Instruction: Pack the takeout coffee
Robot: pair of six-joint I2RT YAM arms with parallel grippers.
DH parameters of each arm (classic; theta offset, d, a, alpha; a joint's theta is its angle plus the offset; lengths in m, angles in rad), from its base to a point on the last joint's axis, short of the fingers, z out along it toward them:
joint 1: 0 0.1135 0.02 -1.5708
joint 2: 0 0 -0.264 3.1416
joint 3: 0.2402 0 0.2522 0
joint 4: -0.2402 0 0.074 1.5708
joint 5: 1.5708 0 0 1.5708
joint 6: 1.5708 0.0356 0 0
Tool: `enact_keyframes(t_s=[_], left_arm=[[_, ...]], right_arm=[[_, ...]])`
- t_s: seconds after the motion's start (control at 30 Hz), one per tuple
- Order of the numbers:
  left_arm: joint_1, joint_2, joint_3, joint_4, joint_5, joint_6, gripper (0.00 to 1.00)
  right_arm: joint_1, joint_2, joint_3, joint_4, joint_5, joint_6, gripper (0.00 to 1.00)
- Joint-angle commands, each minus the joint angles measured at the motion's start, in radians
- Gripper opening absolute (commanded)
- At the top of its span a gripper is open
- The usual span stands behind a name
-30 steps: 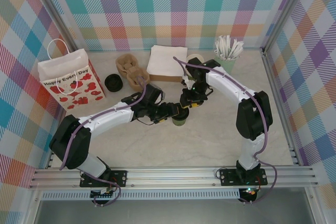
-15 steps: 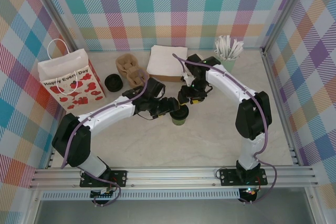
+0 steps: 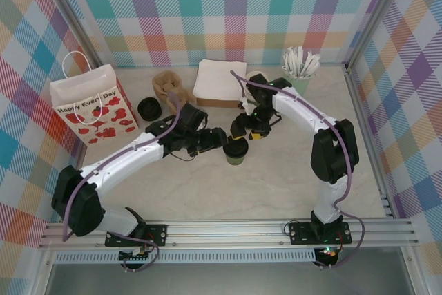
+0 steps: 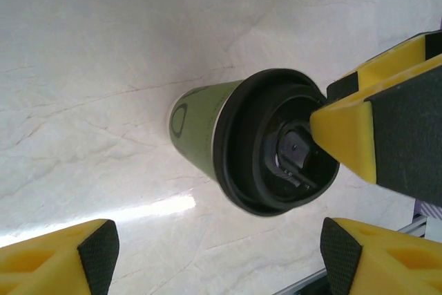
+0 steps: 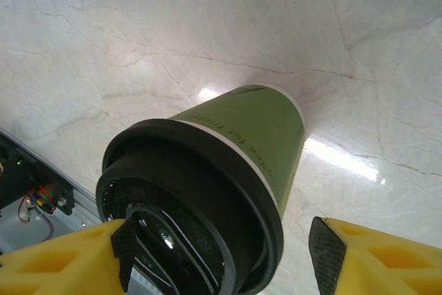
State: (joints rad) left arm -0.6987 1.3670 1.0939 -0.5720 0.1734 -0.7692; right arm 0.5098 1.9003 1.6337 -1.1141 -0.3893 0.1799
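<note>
The green cup [image 3: 235, 152] with a black lid [image 4: 276, 144] stands on the table [image 3: 276, 184]. The left hand [image 4: 217, 248] and the right hand [image 5: 221, 250] are both spread wide.

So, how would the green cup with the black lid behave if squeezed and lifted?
The wall of the green cup looks like thin paper, so a hard squeeze would probably dent it. It narrows toward its base under the wider black lid, so a high push may tip it. Contents are hidden.

Black lid [image 5: 200, 191] of the takeout coffee [image 5: 255, 122] cropped at the lower edge; side lettering partly legible.
</note>
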Motion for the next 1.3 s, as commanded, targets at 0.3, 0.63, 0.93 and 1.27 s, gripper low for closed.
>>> enact_keyframes(t_s=[0.3,0.63,0.93,1.27], left_arm=[[0.022,-0.102,-0.087,-0.048,-0.019,-0.011,0.80],[0.021,-0.042,-0.104,0.056,0.087,-0.034,0.80],[0.012,0.011,-0.106,0.080,0.101,-0.042,0.78],[0.008,0.068,-0.117,0.099,0.095,-0.038,0.75]], right_arm=[[-0.001,-0.073,-0.121,0.037,-0.173,-0.005,0.64],[0.039,-0.123,-0.228,0.128,-0.309,0.016,0.65],[0.025,-0.137,-0.189,0.075,-0.126,0.025,0.65],[0.026,-0.074,-0.108,0.074,-0.081,0.046,0.61]])
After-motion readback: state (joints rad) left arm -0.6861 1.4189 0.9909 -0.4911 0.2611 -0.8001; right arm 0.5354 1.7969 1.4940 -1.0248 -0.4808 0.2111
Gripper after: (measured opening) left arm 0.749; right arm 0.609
